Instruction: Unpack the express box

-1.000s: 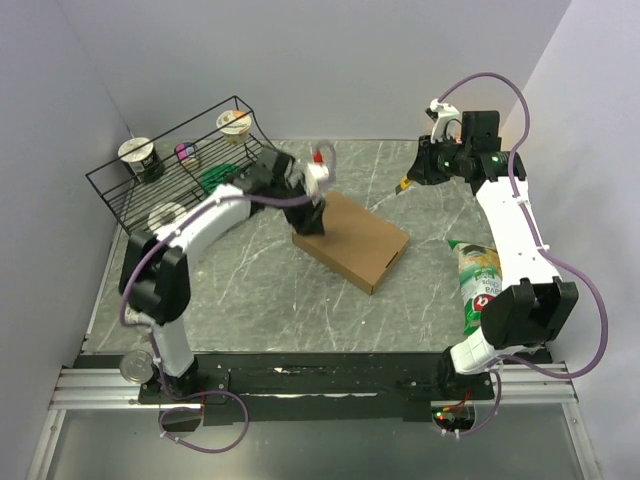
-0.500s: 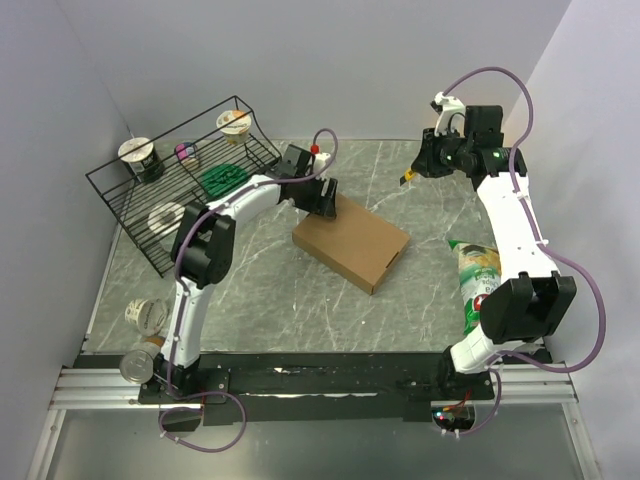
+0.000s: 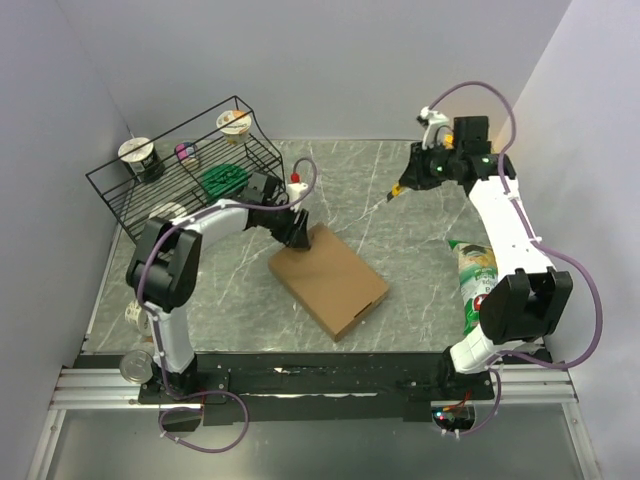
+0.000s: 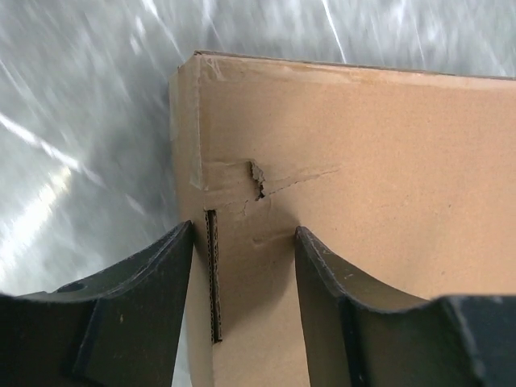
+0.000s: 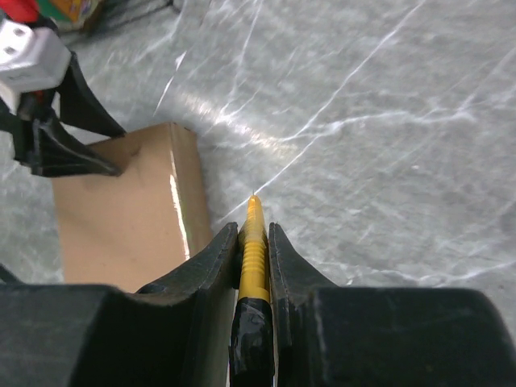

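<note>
The express box (image 3: pixel 330 280) is a flat brown carton lying closed on the marble table, and it also shows in the left wrist view (image 4: pixel 363 145) and the right wrist view (image 5: pixel 121 218). My left gripper (image 3: pixel 297 232) grips its far left corner, with the jaws (image 4: pixel 244 242) astride the torn cardboard edge and a flap slit between them. My right gripper (image 3: pixel 405 183) hovers above the table, to the far right of the box. It is shut on a yellow and black pointed tool (image 5: pixel 254 242), with the tip pointing down at the table.
A black wire rack (image 3: pixel 180 170) at the back left holds cups and a green item (image 3: pixel 222 178). A snack bag (image 3: pixel 478 280) lies at the right edge. A can (image 3: pixel 137 365) and a cup (image 3: pixel 140 315) sit by the left arm's base.
The left gripper has pulled the box towards the near left and turned it. The right gripper has shifted slightly left with the tool.
</note>
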Available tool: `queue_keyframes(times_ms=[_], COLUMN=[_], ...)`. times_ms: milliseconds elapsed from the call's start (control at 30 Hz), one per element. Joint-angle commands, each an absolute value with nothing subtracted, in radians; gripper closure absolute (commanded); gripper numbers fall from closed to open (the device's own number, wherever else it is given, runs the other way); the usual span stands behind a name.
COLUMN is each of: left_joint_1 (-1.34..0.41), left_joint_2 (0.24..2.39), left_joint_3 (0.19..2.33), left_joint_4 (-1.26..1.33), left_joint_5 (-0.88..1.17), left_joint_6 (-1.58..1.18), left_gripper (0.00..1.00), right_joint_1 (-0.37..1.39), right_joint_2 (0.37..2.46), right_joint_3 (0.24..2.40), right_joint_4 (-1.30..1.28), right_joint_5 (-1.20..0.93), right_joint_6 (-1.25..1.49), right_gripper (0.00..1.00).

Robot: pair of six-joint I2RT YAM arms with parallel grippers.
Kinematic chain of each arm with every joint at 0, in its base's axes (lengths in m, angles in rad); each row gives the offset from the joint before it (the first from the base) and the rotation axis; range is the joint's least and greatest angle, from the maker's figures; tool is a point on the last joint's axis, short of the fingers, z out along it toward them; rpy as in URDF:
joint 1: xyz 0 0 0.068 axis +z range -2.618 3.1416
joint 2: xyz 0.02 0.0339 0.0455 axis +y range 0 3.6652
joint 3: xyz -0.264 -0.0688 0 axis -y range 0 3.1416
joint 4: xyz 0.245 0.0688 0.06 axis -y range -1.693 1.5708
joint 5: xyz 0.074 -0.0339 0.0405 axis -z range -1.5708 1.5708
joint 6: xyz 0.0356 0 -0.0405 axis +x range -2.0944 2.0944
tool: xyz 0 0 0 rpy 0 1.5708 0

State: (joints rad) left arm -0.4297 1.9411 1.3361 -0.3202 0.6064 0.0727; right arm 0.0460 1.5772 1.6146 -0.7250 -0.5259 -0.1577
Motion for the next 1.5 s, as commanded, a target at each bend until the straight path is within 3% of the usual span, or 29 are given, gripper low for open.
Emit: queue_keyframes(times_ms=[0, 167, 333, 433, 767, 1467], left_joint_1=[-0.388, -0.351, -0.339, -0.328, -0.293, -0.275], left_joint_2=[1.922, 1.921, 1.895, 1.873, 1.894, 1.913], left_joint_3=[1.230, 1.229, 1.171, 1.140, 1.114, 1.097], left_joint_4=[-0.518, -0.542, -0.500, -0.476, -0.430, -0.422], left_joint_5=[0.592, 0.637, 0.652, 0.682, 0.707, 0.701], left_joint_6=[0.170, 0.046, 0.006, -0.041, -0.031, -0.018], left_gripper=[0.49, 0.49, 0.48, 0.48, 0.48, 0.50], right_joint_1=[0.127, 0.305, 0.394, 0.423, 0.446, 0.583], right_joint_2=[1.528, 1.500, 1.445, 1.431, 1.641, 1.730], right_joint_3=[1.571, 1.507, 1.350, 1.258, 1.429, 1.405], right_joint_4=[-0.730, -0.674, -0.323, -0.163, -0.204, -0.207], right_joint_5=[-0.555, -0.418, -0.227, -0.305, -0.543, -0.310], right_joint_6=[-0.236, -0.241, -0.042, -0.055, -0.146, -0.202], right_gripper=[1.00, 1.00, 1.00, 1.00, 1.00, 1.00])
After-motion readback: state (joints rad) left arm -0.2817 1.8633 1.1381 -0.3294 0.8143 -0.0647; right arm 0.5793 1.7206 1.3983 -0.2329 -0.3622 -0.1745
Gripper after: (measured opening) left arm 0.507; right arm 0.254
